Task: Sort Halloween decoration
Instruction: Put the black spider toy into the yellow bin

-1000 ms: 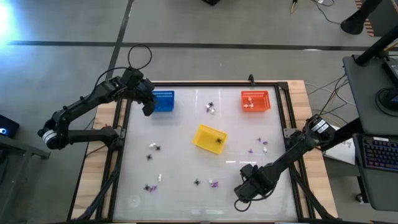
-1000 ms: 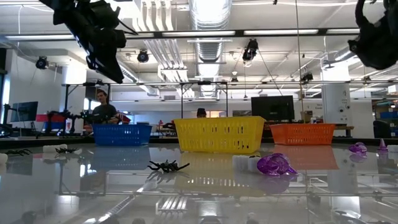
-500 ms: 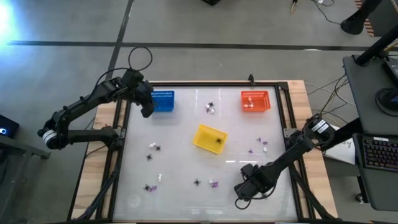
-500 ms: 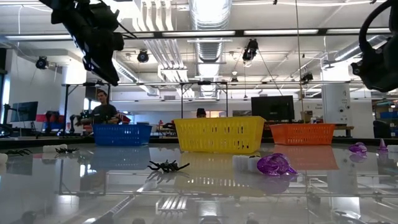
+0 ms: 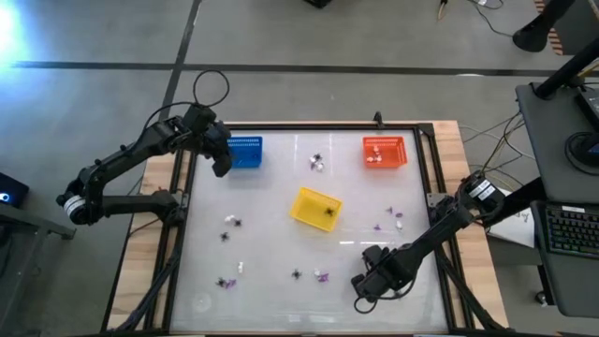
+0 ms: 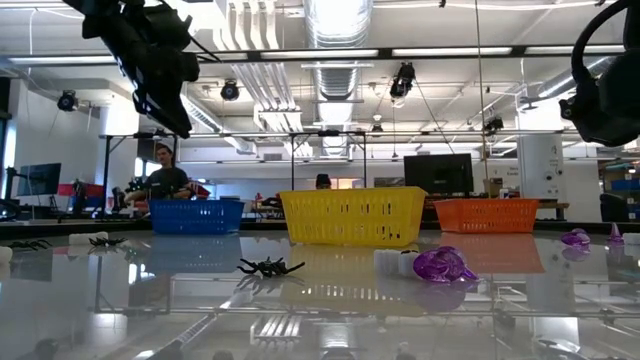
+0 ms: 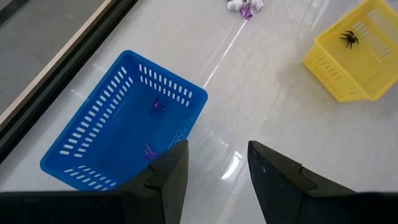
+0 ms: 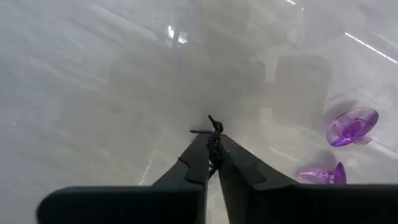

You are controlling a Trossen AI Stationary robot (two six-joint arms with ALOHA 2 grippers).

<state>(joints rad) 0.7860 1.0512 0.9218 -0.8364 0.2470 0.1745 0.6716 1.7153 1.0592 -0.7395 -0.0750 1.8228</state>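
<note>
Halloween decoration pieces lie scattered over the pale, glossy desk [image 5: 281, 187], all tiny next to the three small rectangular baskets. From above I count about four black spider-like shapes loose on the desk: one at the far middle [image 5: 317, 158], two at the left [image 5: 231, 221], one near the front [image 5: 296, 274]. Purple bits sit at the near left [image 5: 223, 282], near the front middle [image 5: 321, 277] and toward the right [image 5: 378, 226], and a few white bits lie among them, one at the right [image 5: 399, 225] and one at the near left [image 5: 240, 267]; some are too small to count surely. The blue basket [image 7: 118, 127] at the far left holds two purple bits [image 7: 157, 106]. The yellow basket [image 5: 315, 208] in the middle, turned at an angle, holds one black spider [image 7: 349, 38]. The orange basket [image 5: 385, 152] at the far right holds a couple of white bits. The left gripper [image 5: 222, 159] hangs just beside the blue basket, above the desk, its jaws apart with nothing between them. The right gripper [image 8: 214, 146] is at the near right, just beside two clear purple bits [image 8: 351, 126], its jaws pressed together on a small black spider-like piece [image 8: 213, 129] whose thin legs stick out past the tips. Beyond the desk a person [image 6: 165, 178] sits in the room behind.
</note>
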